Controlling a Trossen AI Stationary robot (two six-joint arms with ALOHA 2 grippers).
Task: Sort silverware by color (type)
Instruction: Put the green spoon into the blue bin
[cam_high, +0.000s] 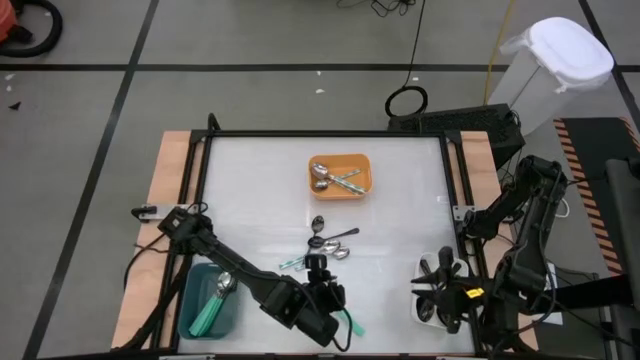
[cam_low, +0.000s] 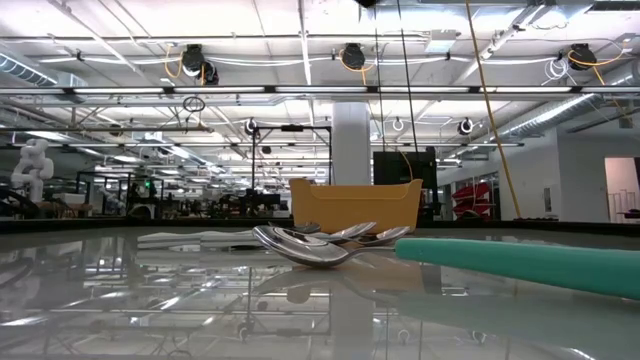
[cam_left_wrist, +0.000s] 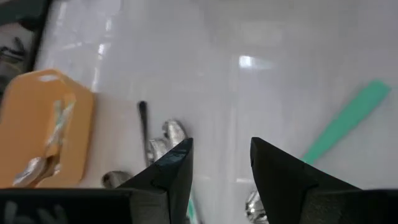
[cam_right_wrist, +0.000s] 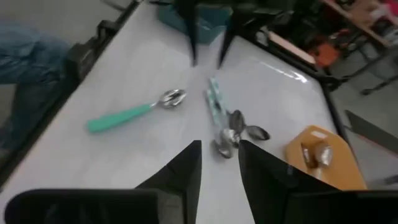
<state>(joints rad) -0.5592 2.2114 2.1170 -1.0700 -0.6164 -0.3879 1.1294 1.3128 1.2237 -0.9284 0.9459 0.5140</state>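
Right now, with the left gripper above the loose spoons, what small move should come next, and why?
Probably move the left gripper toward the teal-handled spoon and lower it there. Its fingers stand open and empty, the teal-handled spoon lies apart near the front edge, and the teal tray already holds one. The right gripper waits over the white tray.

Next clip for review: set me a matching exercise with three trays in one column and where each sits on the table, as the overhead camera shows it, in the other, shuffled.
Things:
1. orange rectangular tray
2. teal rectangular tray
3. white rectangular tray

Places in the high view:
A. near edge, beside the left arm, holding a teal-handled spoon
B. near edge, under the right gripper
C. far side of the table, middle, holding silver spoons

Pairs: 1-C, 2-A, 3-B
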